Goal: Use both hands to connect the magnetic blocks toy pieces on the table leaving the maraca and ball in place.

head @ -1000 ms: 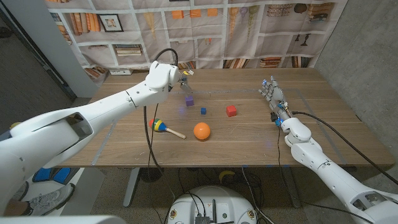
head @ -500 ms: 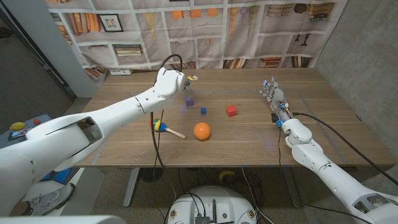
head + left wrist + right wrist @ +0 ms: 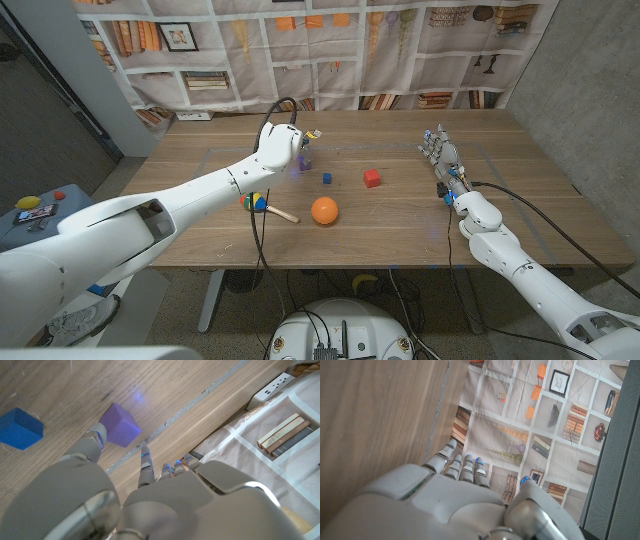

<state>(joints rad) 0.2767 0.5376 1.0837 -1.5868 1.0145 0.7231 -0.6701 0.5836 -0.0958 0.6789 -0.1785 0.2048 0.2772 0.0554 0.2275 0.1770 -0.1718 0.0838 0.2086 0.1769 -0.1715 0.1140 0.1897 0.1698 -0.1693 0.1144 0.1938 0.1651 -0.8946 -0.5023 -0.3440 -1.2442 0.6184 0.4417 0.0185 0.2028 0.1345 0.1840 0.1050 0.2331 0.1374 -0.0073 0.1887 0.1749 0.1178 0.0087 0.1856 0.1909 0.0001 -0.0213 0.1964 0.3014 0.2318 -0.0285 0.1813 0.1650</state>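
Note:
A purple block [image 3: 304, 161] [image 3: 119, 425] lies on the wooden table [image 3: 400, 230] toward the back, with a small blue block [image 3: 326, 178] [image 3: 19, 428] and a red block [image 3: 372, 178] to its right. My left hand [image 3: 283, 140] [image 3: 150, 495] hovers just behind the purple block with fingers apart and nothing held. Its thumb tip sits close beside the block, and I cannot tell if they touch. An orange ball [image 3: 324, 211] and a colourful maraca [image 3: 262, 203] lie nearer the front. My right hand [image 3: 440, 155] [image 3: 450, 500] stands on its edge at the right, fingers extended, holding nothing.
A white power strip [image 3: 195, 116] [image 3: 272, 387] lies at the table's back left corner. A printed bookshelf backdrop [image 3: 330, 50] hangs behind the table. A black cable [image 3: 262, 95] loops over my left wrist.
My left arm has moved down a little, keeping the hand just behind the purple block. The right arm and all objects have stayed put.

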